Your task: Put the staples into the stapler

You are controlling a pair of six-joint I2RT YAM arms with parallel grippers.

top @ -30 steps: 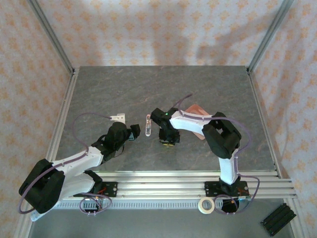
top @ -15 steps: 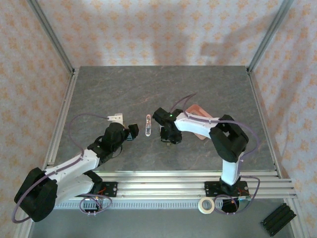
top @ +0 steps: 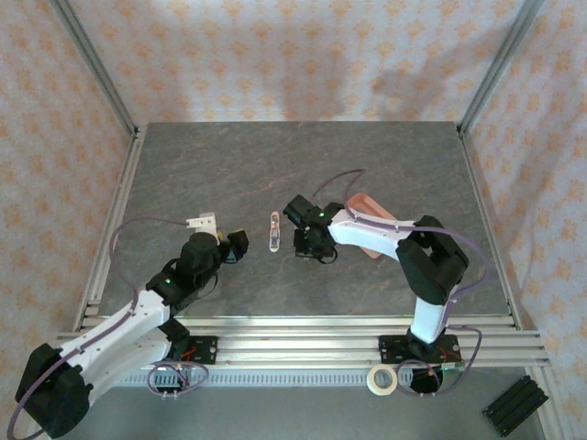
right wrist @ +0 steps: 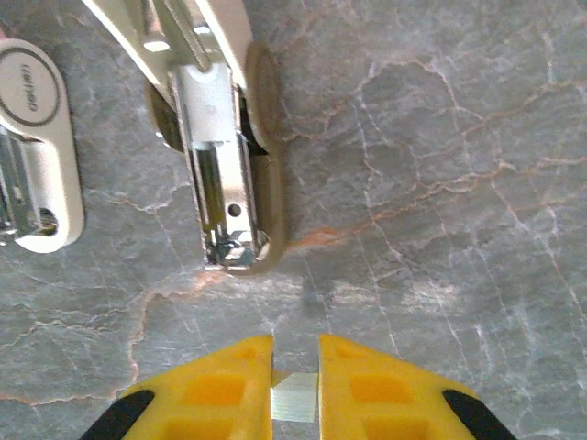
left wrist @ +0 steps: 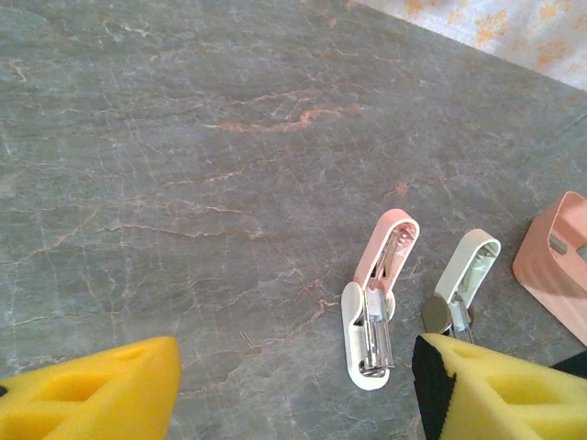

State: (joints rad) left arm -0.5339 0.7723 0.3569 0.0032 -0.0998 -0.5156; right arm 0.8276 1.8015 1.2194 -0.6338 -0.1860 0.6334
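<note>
Right wrist view: my right gripper pinches a pale strip of staples between its yellow fingers, just short of the opened stapler lying on the grey table. Left wrist view: my left gripper hangs spread wide, holding nothing, near a pink-topped stapler.

CLEARANCE ON THE TABLE

Open passage over the far half of the table. Blocked at centre by pink stapler and cream stapler, side by side, narrow gap between. Blocked right of centre by pink tray and right arm.
</note>
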